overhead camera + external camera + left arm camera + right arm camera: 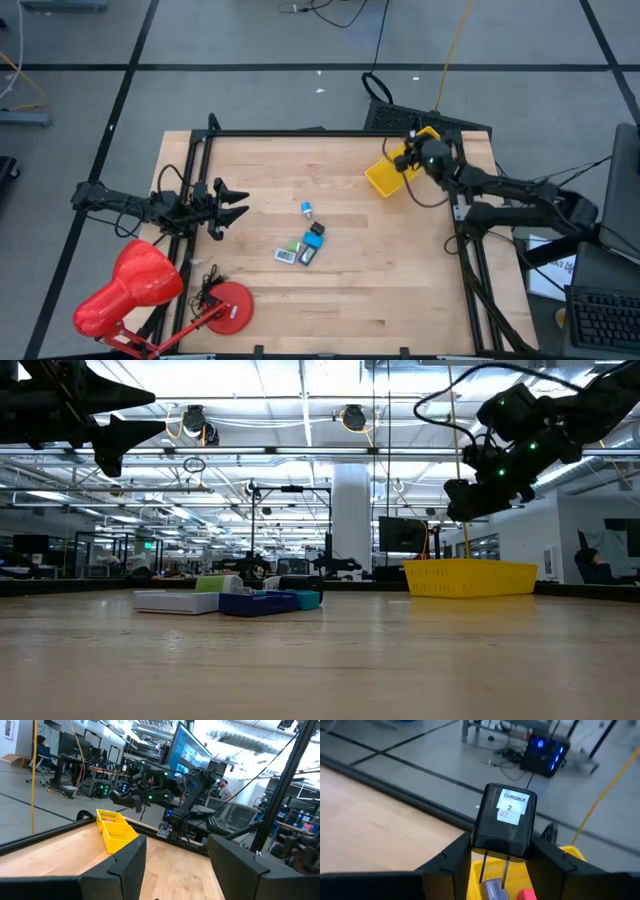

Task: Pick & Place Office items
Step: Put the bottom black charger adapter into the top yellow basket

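My right gripper hovers over the yellow tray at the table's far right and is shut on a black charger block with a white label. In the low view it hangs clear above the tray. A red/pink piece and a grey piece lie in the tray. Several small items, blue, black and blue, white and green, rest flat mid-table. My left gripper is open and empty, raised over the table's left part. My right gripper pinches the charger block's two side faces between its two fingers, at the end with the prongs. The labelled end sticks out past the fingertips, and the two prongs point back between the fingers. The block is lifted clear above the tray.
A big red desk lamp with a round base stands at the near left corner. Black frame rails run along the table's left and right edges. Bare wood lies between the items and the tray.
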Robot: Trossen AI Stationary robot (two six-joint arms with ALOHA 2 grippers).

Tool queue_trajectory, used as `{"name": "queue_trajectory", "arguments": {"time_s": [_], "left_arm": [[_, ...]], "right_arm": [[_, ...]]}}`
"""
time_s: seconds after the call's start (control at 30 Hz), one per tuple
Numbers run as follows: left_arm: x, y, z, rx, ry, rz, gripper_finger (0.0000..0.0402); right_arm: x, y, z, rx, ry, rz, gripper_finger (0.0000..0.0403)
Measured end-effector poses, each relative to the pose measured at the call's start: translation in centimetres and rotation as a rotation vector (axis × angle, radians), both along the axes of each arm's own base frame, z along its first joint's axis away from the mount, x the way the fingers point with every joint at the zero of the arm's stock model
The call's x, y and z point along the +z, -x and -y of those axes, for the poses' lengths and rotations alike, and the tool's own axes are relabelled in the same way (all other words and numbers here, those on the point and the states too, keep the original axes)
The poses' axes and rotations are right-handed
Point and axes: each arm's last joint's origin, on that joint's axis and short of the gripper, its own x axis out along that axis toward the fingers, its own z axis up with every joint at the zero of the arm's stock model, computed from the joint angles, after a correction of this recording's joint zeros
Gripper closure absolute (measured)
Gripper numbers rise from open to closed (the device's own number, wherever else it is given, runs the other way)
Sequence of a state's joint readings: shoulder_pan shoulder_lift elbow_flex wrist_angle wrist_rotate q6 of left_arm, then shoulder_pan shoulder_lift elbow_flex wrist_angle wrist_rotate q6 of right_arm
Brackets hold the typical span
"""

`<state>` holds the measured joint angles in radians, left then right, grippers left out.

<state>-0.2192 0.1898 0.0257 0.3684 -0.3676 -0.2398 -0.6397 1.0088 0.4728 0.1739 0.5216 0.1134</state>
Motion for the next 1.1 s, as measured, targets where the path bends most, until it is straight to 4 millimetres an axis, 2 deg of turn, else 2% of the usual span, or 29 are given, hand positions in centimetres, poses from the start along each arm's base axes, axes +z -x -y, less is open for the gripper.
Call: {"name": "queue_trajectory", "arguments": {"time_s": [0.1, 0.3, 0.53, 0.77, 1.1], "left_arm": [[0.0, 0.0, 0.0, 0.0, 0.0, 0.001, 0.0188], [0.0, 0.0, 0.0, 0.0, 0.0, 0.0, 0.0188], [0.0, 0.0, 0.0, 0.0, 0.0, 0.0, 0.0188], [0.0, 0.0, 0.0, 0.0, 0.0, 0.0, 0.0188], [0.0, 0.0, 0.0, 0.0, 0.0, 0.0, 0.0188]], "right_arm": [[-0.4, 0.8, 0.9, 0.005, -0.044, 0.064, 0.0258], [-0.8, 2.9, 2.7, -0.061, -0.036, 0.081, 0.0258], [-1.0, 4.7, 4.0, -0.01, -0.123, 0.187, 0.0258], [-1.1, 5.1, 4.2, -0.001, -0.13, 0.173, 0.0258], [-1.3, 5.3, 4.2, -0.076, -0.136, 0.148, 0.0258]]}}
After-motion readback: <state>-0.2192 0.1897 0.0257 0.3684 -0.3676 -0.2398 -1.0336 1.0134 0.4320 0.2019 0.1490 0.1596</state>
